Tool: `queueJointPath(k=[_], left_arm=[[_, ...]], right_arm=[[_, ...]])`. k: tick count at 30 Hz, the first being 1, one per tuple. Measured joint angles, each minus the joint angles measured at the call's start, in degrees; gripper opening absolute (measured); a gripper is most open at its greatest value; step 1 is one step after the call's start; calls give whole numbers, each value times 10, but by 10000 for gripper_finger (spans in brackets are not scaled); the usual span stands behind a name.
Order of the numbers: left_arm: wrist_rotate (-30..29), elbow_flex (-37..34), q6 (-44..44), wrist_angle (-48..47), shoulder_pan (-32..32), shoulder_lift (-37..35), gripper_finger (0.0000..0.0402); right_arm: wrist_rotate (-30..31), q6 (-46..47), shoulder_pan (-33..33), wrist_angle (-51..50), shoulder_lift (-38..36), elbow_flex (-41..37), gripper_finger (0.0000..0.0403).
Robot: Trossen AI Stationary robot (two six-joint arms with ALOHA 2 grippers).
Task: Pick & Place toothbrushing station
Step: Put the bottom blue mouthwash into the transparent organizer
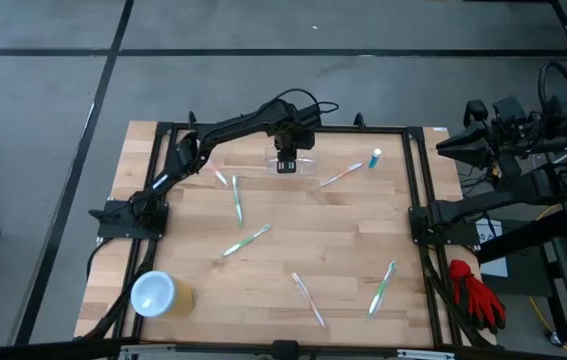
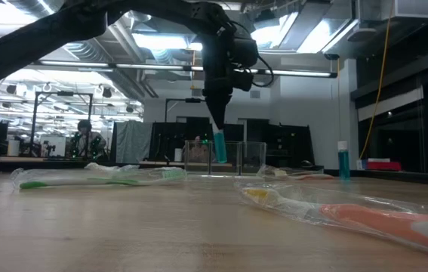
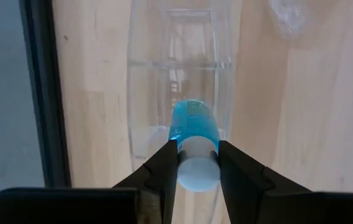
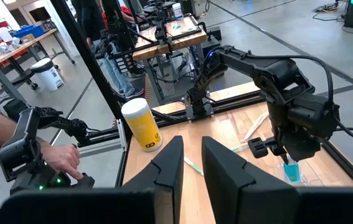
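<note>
Around the toothbrushing station (image 1: 301, 160): scattered wrapped toothbrushes (image 1: 246, 240), yellow cup (image 1: 159, 294).

- Toothbrushing station (image 3: 179, 93): in the left wrist view its near end was cut off behind the left gripper (image 3: 196, 163) and the blue tube (image 3: 192, 127) held there; its clear walls were hard to trace in the high view.
- Blue tube: the lower end could be seen in the low view.
- Right gripper (image 4: 192, 165): only the fingers showed, cut off at the bottom edge; nothing could be seen between them.
- Packaged toothbrush (image 2: 364, 217), low view, at 4 o'clock: blurred, cut off at the right edge.
- Red glove (image 1: 476, 292), high view, at 4 o'clock: partly hidden by the frame.
- Person (image 2: 85, 140) in the background: too small to tell more.
</note>
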Motion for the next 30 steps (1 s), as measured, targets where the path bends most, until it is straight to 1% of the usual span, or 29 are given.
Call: queueJointPath(k=[11,30], left_arm=[[-15,0,17,5,-2,14,93],[-27,0,36,5,6,14,93]], right_arm=[[0,2,0,0,0,0,61],[0,1,0,0,0,0,61]])
